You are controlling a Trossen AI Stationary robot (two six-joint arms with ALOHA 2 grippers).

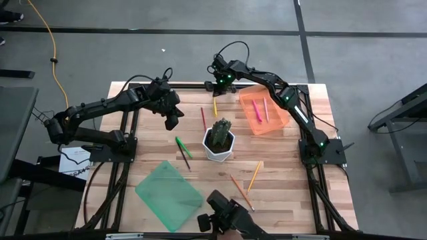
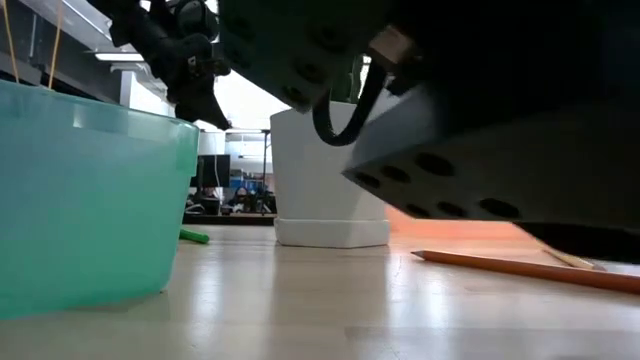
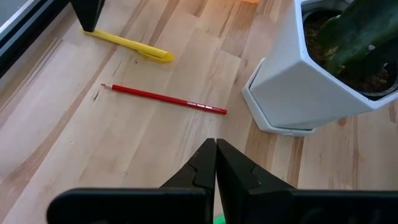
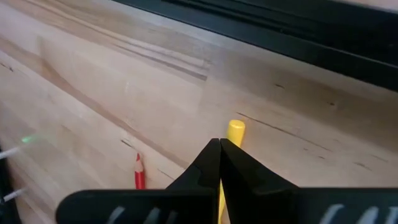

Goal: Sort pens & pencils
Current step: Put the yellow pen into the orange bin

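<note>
Pale wood forms the table [image 1: 280,167], and a white pot with a cactus [image 1: 219,141] is seen near its middle. Taking the pot as the centre of a clock in the high view, the yellow pen [image 1: 215,107] lies at twelve o'clock and the red pencil [image 1: 203,119] at eleven. The green pen [image 1: 183,146] and the dark pencil [image 1: 184,160] are found at about nine and eight, just beside each other. Two orange pencils [image 1: 254,176] lie at about four and five o'clock. The pink pen [image 1: 257,111] rests in the orange tray [image 1: 279,123] at two, with a thin pink stick beside it. A green tray [image 1: 169,195] stands at seven. The left gripper [image 1: 172,122] hangs above the wood at ten o'clock, its jaws pressed together on nothing. The right gripper [image 4: 219,154] is placed over the yellow pen's end, jaws also together.
</note>
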